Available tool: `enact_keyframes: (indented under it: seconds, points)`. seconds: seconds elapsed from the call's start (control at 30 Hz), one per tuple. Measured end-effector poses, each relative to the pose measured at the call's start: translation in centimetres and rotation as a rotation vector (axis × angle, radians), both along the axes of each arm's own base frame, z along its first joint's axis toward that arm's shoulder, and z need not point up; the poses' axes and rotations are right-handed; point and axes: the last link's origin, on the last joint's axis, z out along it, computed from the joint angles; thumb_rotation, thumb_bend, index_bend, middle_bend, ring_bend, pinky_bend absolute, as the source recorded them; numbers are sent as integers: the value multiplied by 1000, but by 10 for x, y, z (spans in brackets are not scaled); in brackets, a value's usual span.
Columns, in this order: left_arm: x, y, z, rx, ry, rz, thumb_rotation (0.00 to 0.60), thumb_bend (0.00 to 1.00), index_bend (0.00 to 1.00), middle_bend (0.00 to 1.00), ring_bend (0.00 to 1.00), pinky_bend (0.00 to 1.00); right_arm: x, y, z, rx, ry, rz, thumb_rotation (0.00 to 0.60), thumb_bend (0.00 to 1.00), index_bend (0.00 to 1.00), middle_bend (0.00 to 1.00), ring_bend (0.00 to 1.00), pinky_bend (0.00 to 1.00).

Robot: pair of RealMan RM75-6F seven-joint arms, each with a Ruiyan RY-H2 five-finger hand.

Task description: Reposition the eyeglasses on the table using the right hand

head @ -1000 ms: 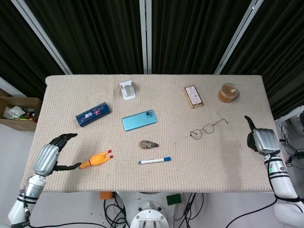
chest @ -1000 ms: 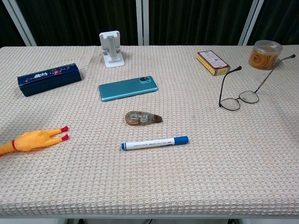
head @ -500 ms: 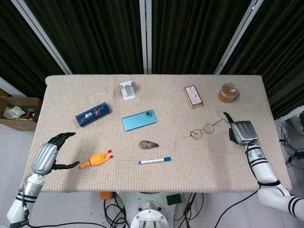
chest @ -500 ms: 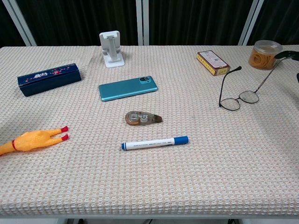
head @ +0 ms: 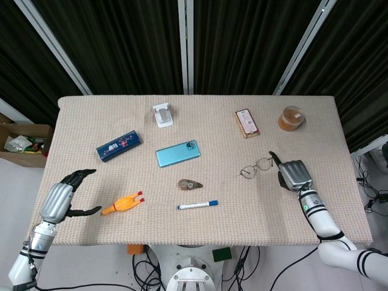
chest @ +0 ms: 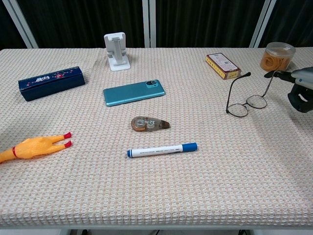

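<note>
Right hand (head: 293,174) low over the woven beige worktop (head: 230,224), fingertip at a temple tip of the thin wire-framed, round-lensed eyeglasses (chest: 247,95); grip impossible to judge. Left hand (head: 63,195) spread, holding nothing.

Table (head: 91,121) has a beige waffle-weave cover, dark ribbed curtains behind it. Phone (chest: 133,92) is teal, phone stand (chest: 116,51) white. The long box (chest: 51,82) is navy with little red and white print on it. Rubber chicken (chest: 35,146) is yellow-orange with red feet. Marker (chest: 162,150) is white with blue ends, correction tape (chest: 150,124) see-through brown. Small box (chest: 223,65) is yellow with dark red trim and a pale label. Jar (chest: 278,57) is clear, holding tan rubber bands. Eyeglasses (chest: 247,104) have thin dark wire frames. Both the right hand (head: 293,174) and left hand (head: 63,197) are silver-grey with black fingers.
</note>
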Motion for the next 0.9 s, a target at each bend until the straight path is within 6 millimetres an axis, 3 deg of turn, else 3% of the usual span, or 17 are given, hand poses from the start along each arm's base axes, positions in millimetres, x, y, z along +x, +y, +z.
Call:
enact_keyframes:
  seconds: [0.9]
  points:
    - [-7,-1,4,11,-14,15,491,0,166,212,190,265,11,2,-34,94,40,11,600,778,0,816,758,649]
